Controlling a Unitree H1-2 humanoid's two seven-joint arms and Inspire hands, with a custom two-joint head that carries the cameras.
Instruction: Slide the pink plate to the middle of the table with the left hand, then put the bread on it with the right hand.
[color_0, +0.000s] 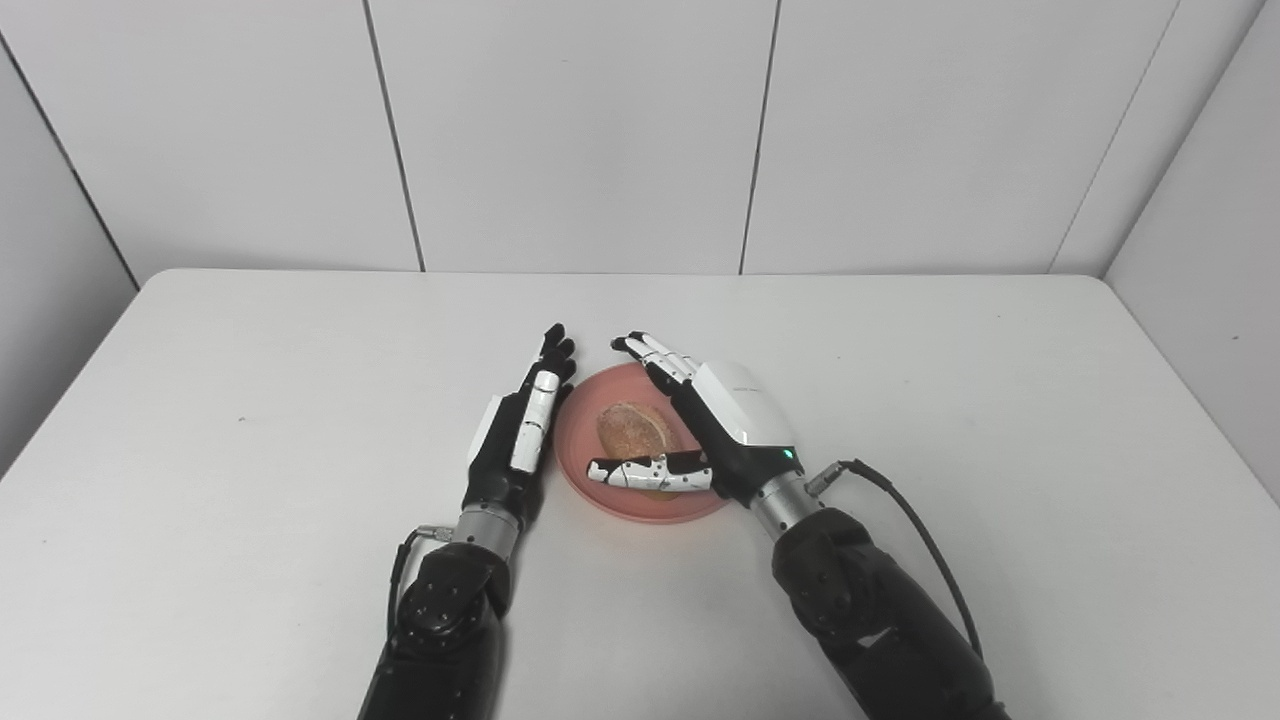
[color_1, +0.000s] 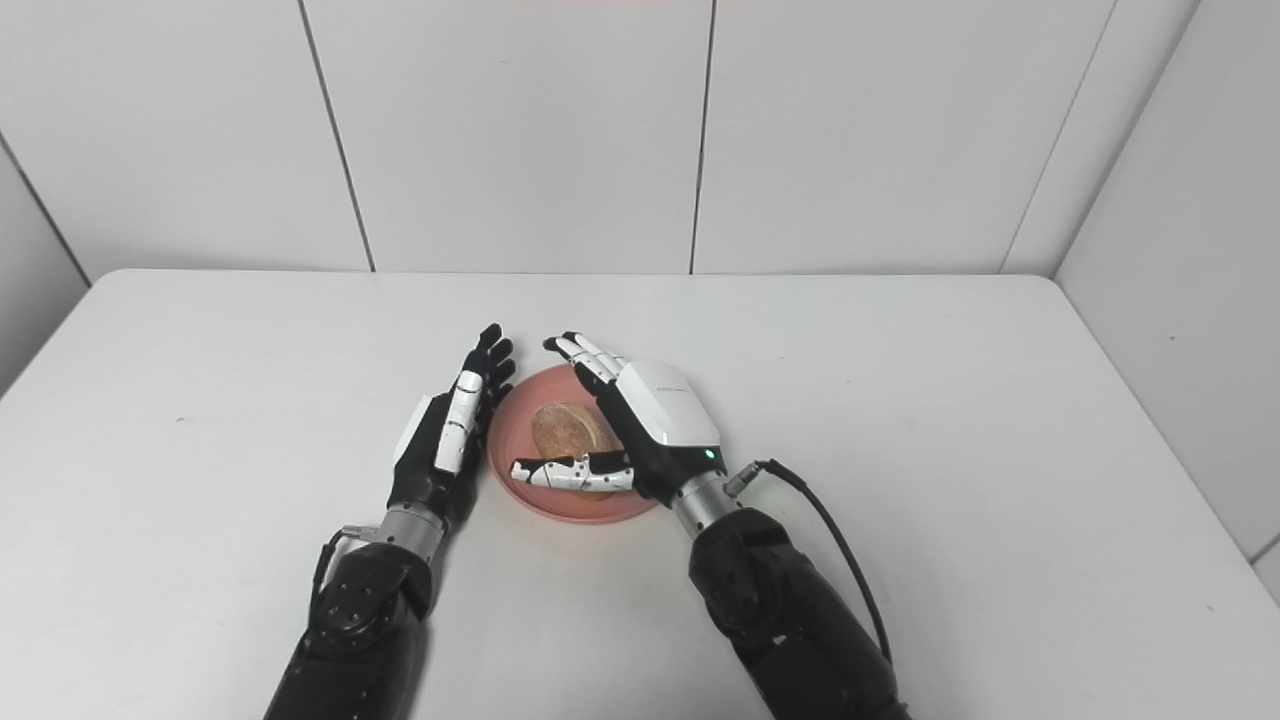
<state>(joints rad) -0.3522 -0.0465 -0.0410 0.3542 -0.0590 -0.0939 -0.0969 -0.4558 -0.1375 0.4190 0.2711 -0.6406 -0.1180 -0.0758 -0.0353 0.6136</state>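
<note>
The pink plate (color_0: 600, 495) lies on the white table (color_0: 250, 400), near its middle and a bit toward the front. An oval brown piece of bread (color_0: 630, 430) rests on the plate. My left hand (color_0: 525, 425) stands edge-on with straight fingers right against the plate's left rim, open and holding nothing. My right hand (color_0: 700, 420) hovers over the plate's right side, open, its fingers stretched past the bread and its thumb reaching across in front of the bread. Whether the thumb touches the bread is unclear.
Bare white tabletop spreads to the left, right and back of the plate. White wall panels (color_0: 580, 130) close off the table at the back and on both sides. A black cable (color_0: 920, 540) loops from my right wrist.
</note>
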